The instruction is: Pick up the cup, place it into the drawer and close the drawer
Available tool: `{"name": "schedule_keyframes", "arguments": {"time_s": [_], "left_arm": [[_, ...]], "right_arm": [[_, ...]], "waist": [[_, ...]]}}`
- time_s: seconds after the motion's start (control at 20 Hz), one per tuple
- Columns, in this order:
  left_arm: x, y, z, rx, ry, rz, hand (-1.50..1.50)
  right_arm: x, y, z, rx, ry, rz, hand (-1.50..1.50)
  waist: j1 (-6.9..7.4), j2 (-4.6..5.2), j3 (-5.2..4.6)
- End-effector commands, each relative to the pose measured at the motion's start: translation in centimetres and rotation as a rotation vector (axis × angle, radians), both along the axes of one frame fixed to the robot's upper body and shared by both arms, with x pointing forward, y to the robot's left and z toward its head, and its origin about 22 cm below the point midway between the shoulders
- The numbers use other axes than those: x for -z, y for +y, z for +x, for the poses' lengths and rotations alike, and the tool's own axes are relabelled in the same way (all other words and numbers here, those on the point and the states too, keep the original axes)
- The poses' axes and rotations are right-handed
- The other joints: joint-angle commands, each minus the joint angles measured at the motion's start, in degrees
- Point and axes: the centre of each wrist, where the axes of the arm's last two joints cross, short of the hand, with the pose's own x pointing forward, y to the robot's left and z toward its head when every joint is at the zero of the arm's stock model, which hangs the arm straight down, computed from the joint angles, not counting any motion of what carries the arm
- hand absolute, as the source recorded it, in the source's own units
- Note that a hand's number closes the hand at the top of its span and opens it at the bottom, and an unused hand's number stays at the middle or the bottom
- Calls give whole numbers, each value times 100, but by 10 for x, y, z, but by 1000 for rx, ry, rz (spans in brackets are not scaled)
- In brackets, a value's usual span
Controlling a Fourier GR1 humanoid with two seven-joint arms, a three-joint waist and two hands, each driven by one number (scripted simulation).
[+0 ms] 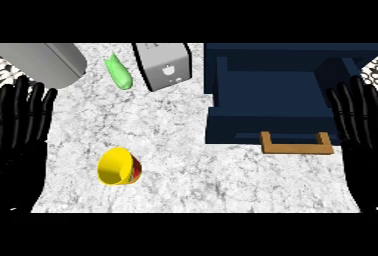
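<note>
The yellow cup [118,166] stands upright on the marble counter [184,150], at about seven o'clock from the middle, its mouth up; inside only yellow wall shows, and a red band shows on its right side. At about two o'clock from the cup the dark blue drawer [269,95] stands pulled open, with a wooden handle [295,143] at its front; I see nothing inside it. At twelve o'clock from the cup a green object [118,73] lies beside a grey toaster [164,65]. A grey appliance [44,62] is cut off at top left. The left hand [22,130] rests at nine o'clock, fingers straight and upward, holding nothing. The right hand [358,125] rests at three o'clock in the same pose.
</note>
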Motion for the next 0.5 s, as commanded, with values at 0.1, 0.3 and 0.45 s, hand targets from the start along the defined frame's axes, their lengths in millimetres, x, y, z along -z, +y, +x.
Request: {"name": "schedule_keyframes", "arguments": {"time_s": [0.1, 0.3, 0.45], "left_arm": [[5, -4, -11, 153, 1, 21, -150], [20, -20, -23, 348, 135, -125, -150], [9, 0, -26, 354, 149, -118, -150]], "right_arm": [[17, -16, 7, -2, 63, 22, -150], [21, 0, -3, -90, 143, 105, -150], [9, -7, 4, -82, 135, 116, -150]], "waist": [[-73, -117, -19], [-59, -125, -17], [-57, -119, -20]]}}
